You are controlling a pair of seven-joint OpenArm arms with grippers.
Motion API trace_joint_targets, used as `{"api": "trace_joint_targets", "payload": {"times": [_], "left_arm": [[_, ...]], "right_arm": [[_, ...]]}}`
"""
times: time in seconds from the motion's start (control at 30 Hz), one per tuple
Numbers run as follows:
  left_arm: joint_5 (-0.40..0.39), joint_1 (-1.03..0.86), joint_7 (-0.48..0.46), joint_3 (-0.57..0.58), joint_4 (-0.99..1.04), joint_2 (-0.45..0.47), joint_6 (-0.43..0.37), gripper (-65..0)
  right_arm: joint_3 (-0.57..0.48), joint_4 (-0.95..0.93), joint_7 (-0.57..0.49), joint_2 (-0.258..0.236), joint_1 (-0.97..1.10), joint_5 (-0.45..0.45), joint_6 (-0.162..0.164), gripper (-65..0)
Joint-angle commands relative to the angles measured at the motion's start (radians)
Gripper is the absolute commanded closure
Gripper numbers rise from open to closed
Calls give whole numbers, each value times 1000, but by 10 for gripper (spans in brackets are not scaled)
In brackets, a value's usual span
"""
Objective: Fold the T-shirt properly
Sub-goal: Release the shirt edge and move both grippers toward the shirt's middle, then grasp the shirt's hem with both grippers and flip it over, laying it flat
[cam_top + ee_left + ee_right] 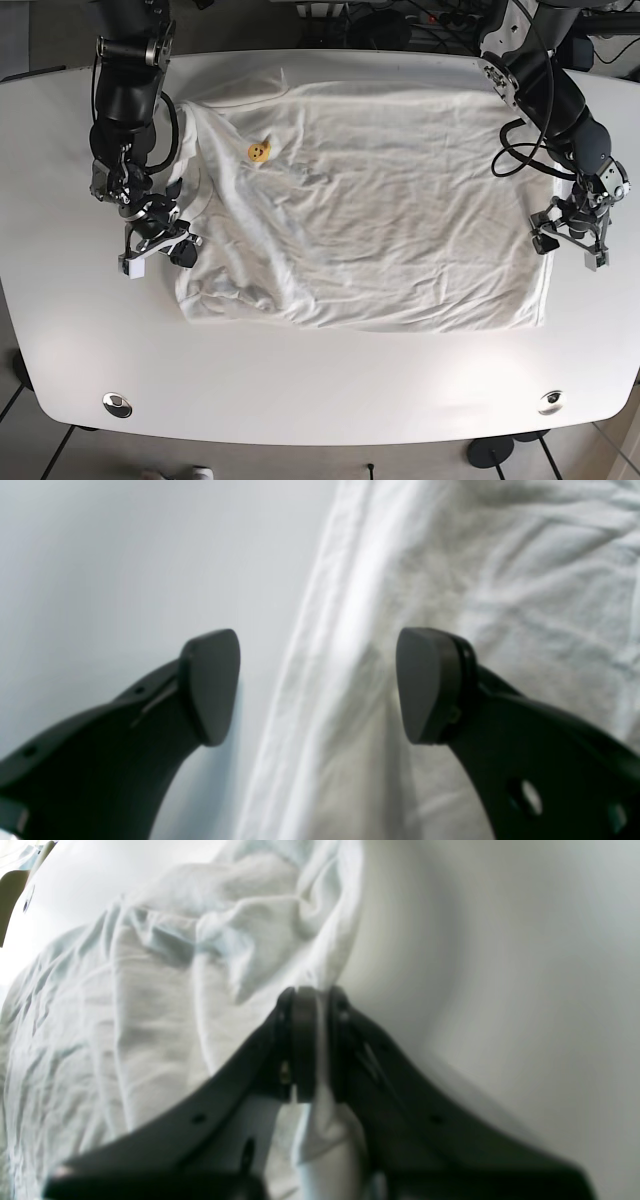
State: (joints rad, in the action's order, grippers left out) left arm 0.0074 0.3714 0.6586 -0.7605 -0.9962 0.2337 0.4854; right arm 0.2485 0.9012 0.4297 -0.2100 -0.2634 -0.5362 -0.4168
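**Securing both side edges before the first fold**

I see the T-shirt (370, 210) spread face-up and wrinkled across the middle of the white counter (320, 390), its hem toward the base view's right and a small yellow emblem (259, 150) near the collar end on the left.

Right pincer (315, 1040): closed on a fold of the shirt's cloth. The wrist view shows white fabric pinched between the pads, with cloth bunched just above them. In the base view this arm sits at the shirt's left edge, near the sleeve.

Left pincer (317, 685): open and empty. It hovers over the shirt's hemmed edge, one pad (212, 685) above bare counter and the other above cloth. I cannot tell how far above the cloth it hangs.

Procedure, as I judge it:
1. Lower the left pincer until the outer pad slides under the hem; close only once the edge lies between the pads.
2. Confirm a full-layer grip, not a single wrinkle.
3. Lift both arms evenly, keeping the cloth taut between them to prevent a skewed crease.
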Motion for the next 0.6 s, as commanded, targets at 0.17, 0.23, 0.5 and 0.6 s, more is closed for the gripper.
{"api": "trace_joint_targets", "payload": {"times": [0.17, 0.23, 0.5, 0.6], "left_arm": [[-16, 76, -118, 132, 225, 63, -1, -465], [-16, 96, -133, 160, 277, 63, -1, -465], [-17, 142, -202, 295, 365, 40, 28, -50], [-17, 139, -204, 295, 357, 40, 92, 0]], "right_arm": [[-1, 5, 57, -4, -3, 37, 19, -24], [1, 5, 57, -3, -3, 37, 19, -24], [1, 6, 56, -1, -3, 28, 11, -22], [2, 26, 56, -1, 2, 28, 9, -21]]}}
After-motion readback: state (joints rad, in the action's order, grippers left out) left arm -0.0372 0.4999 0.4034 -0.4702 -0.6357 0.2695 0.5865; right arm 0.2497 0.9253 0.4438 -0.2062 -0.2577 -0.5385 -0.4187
